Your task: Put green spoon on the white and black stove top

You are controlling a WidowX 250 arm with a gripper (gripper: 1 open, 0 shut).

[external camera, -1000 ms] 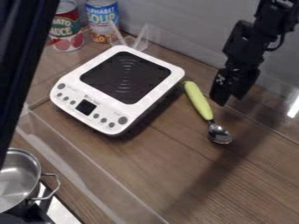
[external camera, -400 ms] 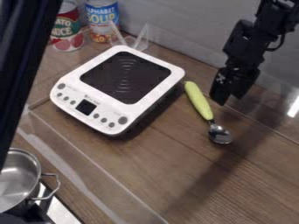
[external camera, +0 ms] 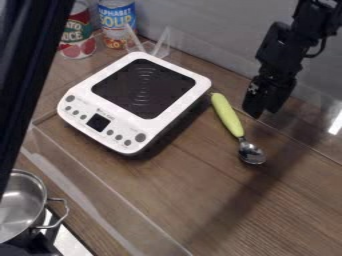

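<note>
Wooden counter: spoon lies beside stove. Light, rigid, I judge; thick handle suits grasping. Gripper state I cannot tell.

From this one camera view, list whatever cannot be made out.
- Black claw: dark and blurred, so open or shut is unclear, as is whether it touches the yellow-green plastic spoon with the silver bowl.
- Steel pot: cut off by the left edge.
- White square cooker's front panel: button markings too small.
- Cans: part hidden behind a dark bar.
</note>
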